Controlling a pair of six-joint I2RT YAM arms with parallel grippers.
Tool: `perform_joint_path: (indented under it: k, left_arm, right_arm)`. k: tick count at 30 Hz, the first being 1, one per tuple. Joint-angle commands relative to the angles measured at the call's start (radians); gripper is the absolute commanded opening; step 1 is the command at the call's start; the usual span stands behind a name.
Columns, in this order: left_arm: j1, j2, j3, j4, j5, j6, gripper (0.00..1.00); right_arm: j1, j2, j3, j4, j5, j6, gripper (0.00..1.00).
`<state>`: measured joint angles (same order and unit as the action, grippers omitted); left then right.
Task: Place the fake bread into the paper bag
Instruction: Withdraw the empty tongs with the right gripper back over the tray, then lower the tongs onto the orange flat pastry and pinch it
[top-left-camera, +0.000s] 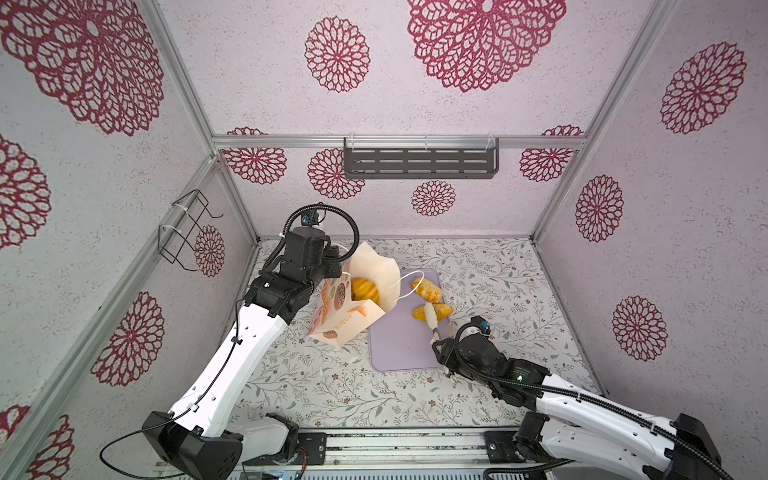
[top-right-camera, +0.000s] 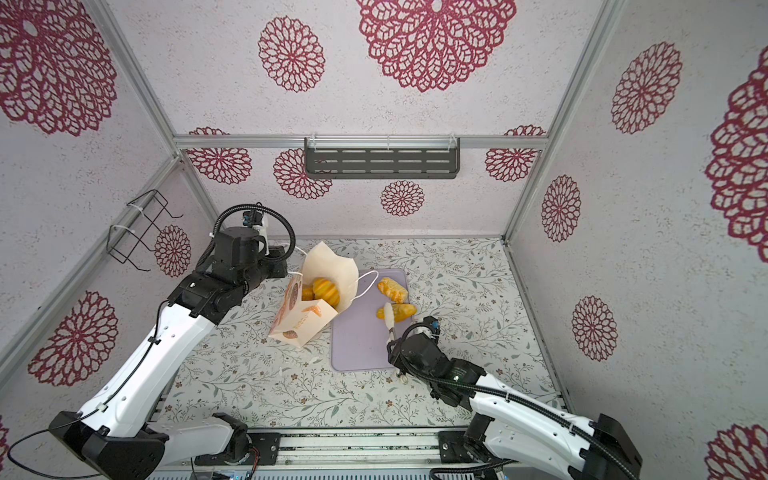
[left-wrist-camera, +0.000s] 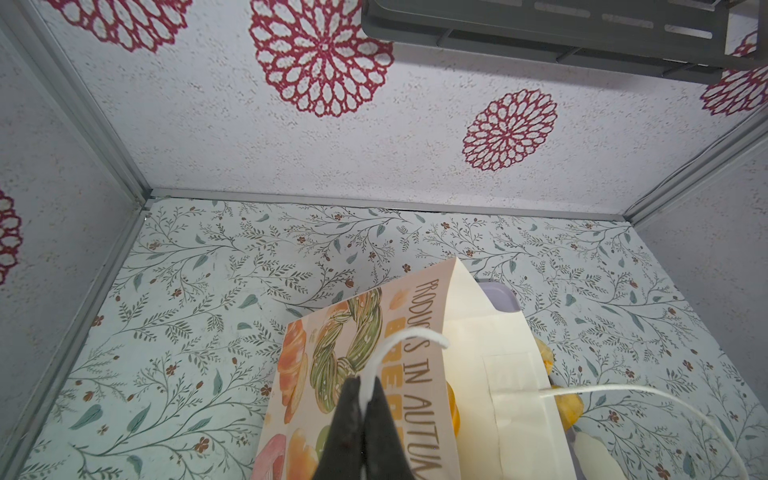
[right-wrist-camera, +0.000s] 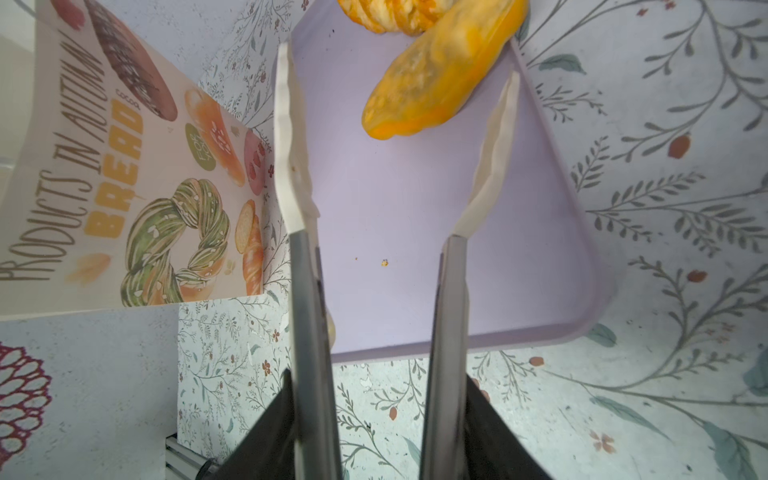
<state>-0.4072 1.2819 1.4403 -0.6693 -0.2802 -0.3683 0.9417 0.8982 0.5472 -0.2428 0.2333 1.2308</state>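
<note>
The paper bag (top-left-camera: 353, 320) stands open and tilted left of a lilac tray (top-left-camera: 399, 349). Orange fake bread (top-left-camera: 365, 289) lies inside it. My left gripper (left-wrist-camera: 365, 386) is shut on the bag's white cord handle (left-wrist-camera: 399, 340), at the bag's far left rim. On the tray lie a twisted roll (top-left-camera: 428, 289) and a smooth oval loaf (top-left-camera: 442, 309). My right gripper (right-wrist-camera: 378, 378) is shut on metal tongs (right-wrist-camera: 303, 291) with white tips. The tongs stand open, their tips above the tray near the oval loaf (right-wrist-camera: 436, 79), not squeezing it.
A grey slotted shelf (top-left-camera: 419, 162) hangs on the back wall and a black wire rack (top-left-camera: 187, 228) on the left wall. The bag's second cord handle (top-left-camera: 409, 286) droops over the tray beside the twisted roll. Floral table surface (top-left-camera: 519, 291) spreads right of the tray.
</note>
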Motion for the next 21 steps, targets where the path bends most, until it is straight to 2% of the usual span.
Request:
perform_joint_path:
  k: [1, 6, 13, 21]
  left_arm:
    - [0.010, -0.023, -0.014, 0.025, -0.006, -0.003, 0.00]
    - [0.017, -0.020, -0.015, 0.029, 0.001, -0.007, 0.00]
    - [0.020, -0.019, -0.015, 0.028, 0.001, -0.004, 0.00]
    - [0.019, -0.021, -0.014, 0.029, 0.009, -0.003, 0.00]
  right_arm:
    - [-0.024, -0.048, -0.021, 0.059, -0.003, 0.054, 0.54]
    - [-0.065, -0.054, -0.050, 0.092, -0.050, 0.049, 0.54]
    - [-0.114, 0.019, -0.037, 0.147, -0.123, 0.009, 0.54]
    - [-0.156, 0.036, -0.045, 0.191, -0.161, -0.002, 0.53]
